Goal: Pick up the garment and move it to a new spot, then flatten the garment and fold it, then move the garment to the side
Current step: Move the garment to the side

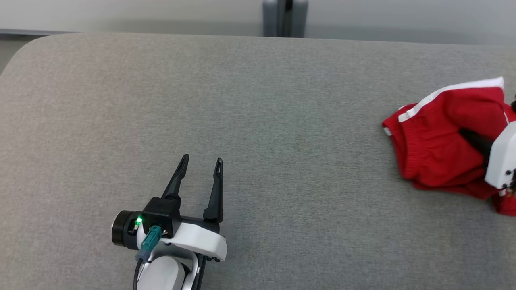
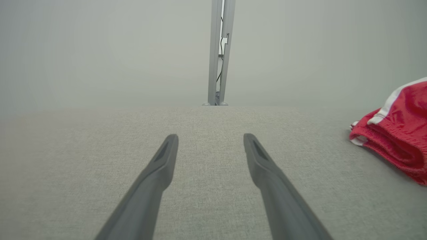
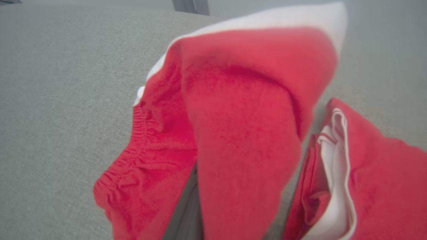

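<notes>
While clamped together on a raised fold of the crumpled red shorts with white side stripes and a gathered waistband (image 1: 435, 133), hold the dark fingers of the right gripper (image 1: 467, 136) firm and lift straight up, slowly, high enough to clear the surface with all trailing cloth. Judging from the right wrist view, probably just one flap pinched, draped over the fingers, with the rest of the bundle loose beside and below; expect swing, and a possible slip if jerked. Shorts bunched at the far right of the grey fabric-covered worktop (image 1: 258, 121), partly cut off by the edge of the head view. Carry toward the bare middle of the worktop, then lower gently to avoid tucking folds underneath, which should ease the flattening. Left gripper (image 1: 199, 163) low at the near left, fingers wide apart, holding nothing, well apart from the shorts; bring across only after set-down, to take a second corner.
</notes>
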You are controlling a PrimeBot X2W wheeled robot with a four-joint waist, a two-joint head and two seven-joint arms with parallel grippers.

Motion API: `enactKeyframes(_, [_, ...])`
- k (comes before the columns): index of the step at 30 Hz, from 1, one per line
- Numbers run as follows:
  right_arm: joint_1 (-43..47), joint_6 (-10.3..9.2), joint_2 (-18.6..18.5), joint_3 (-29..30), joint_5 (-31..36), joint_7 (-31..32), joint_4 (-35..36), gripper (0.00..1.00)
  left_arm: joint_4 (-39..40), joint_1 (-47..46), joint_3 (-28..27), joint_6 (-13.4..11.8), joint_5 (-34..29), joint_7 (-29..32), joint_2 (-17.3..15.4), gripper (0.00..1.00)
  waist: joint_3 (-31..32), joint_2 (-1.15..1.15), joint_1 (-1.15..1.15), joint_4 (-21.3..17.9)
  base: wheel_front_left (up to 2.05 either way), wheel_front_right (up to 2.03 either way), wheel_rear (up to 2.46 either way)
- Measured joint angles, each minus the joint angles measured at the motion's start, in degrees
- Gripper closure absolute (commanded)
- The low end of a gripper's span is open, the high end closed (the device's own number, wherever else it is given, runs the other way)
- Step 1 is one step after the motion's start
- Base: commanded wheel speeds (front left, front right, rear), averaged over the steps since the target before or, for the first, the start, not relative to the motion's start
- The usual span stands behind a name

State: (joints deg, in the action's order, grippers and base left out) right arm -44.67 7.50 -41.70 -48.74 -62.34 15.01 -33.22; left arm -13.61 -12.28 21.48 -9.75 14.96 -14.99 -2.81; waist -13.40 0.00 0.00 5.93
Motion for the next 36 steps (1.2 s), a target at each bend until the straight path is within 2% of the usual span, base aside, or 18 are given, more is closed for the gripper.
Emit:
enactKeyframes(14, [-2.04, -0.01, -9.34, 2.40, -3.55, 0.30, 2.58, 1.00, -0.74, 0.16, -1.36, 0.15, 0.14, 0.00, 0.01, 0.00, 1.47, 0.00, 0.00, -5.74, 0.00, 0.00, 0.00])
enactKeyframes(17, [-1.92, 0.00, -9.39, 3.38, -4.99, 0.41, 0.70, 1.00, -0.73, 0.14, -1.78, 0.36, -0.14, 0.00, 0.00, 0.00, 0.64, 0.00, 0.00, -6.28, 0.00, 0.00, 0.00])
enactKeyframes(23, [-2.04, -0.01, -8.54, 3.46, -3.52, -1.97, -5.48, 1.00, -1.29, -1.53, -1.68, 0.97, -1.07, 0.00, 0.00, 0.00, -2.57, 0.00, 0.00, -6.61, 0.00, 0.00, 0.00])
enactKeyframes(36, [-7.33, 0.00, -6.21, -4.49, 12.14, -7.81, -19.42, 1.00, -1.67, -3.51, -1.72, 1.45, -2.79, 0.00, 0.00, 0.00, -8.36, 0.00, 0.00, -5.46, 0.00, 0.00, 0.00])
